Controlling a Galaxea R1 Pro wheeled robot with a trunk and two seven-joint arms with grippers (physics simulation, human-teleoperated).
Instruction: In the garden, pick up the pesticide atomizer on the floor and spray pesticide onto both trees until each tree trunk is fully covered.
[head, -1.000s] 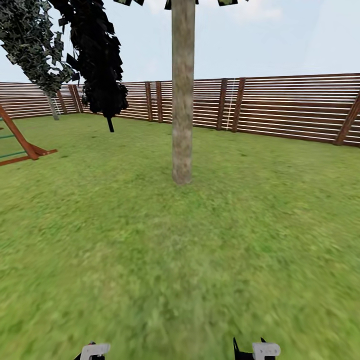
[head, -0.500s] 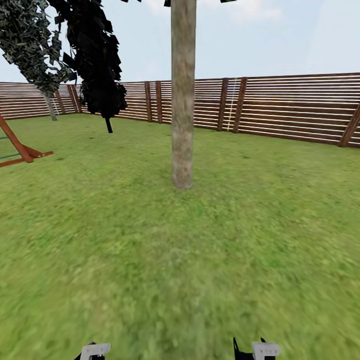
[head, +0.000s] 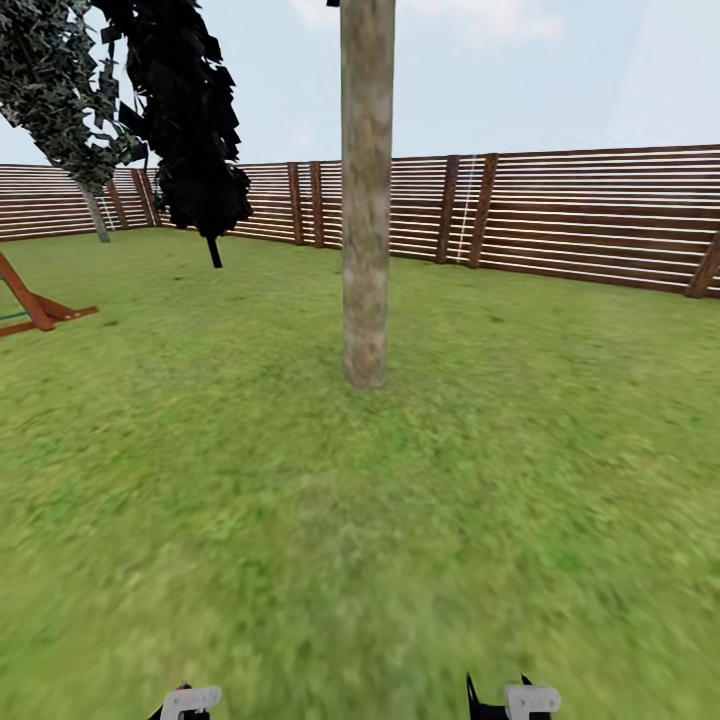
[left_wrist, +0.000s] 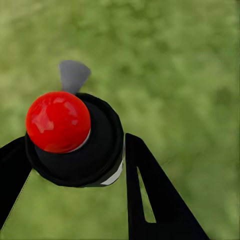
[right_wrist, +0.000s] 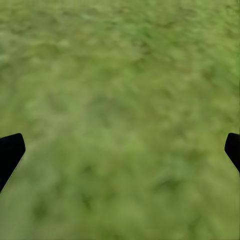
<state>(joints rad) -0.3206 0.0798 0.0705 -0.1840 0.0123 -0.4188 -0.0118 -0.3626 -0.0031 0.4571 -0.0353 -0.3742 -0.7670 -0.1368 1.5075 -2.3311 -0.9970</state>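
Green lawn (head: 500, 480) runs out to a brown slatted fence (head: 590, 215) under a pale sky. At twelve o'clock, well ahead of the robot, stands the nearer tree trunk (head: 366, 200), pale and mottled, its crown cut off by the frame. A second pale trunk (head: 96, 215) rises by the fence at about ten o'clock, next to a black conifer (head: 190, 120), with a red-brown play frame (head: 35, 305) near nine o'clock.

The pickup looks done: in the left wrist view the left gripper (left_wrist: 75, 165) is closed around the pesticide atomizer (left_wrist: 75, 140), a black body with a red cap and grey nozzle. The right gripper (right_wrist: 120, 150) hangs wide and empty over grass.

Spraying has apparently not begun; both trunks appear uncoated, and the robot seems too far off. Nothing blocks the way to the nearer trunk.
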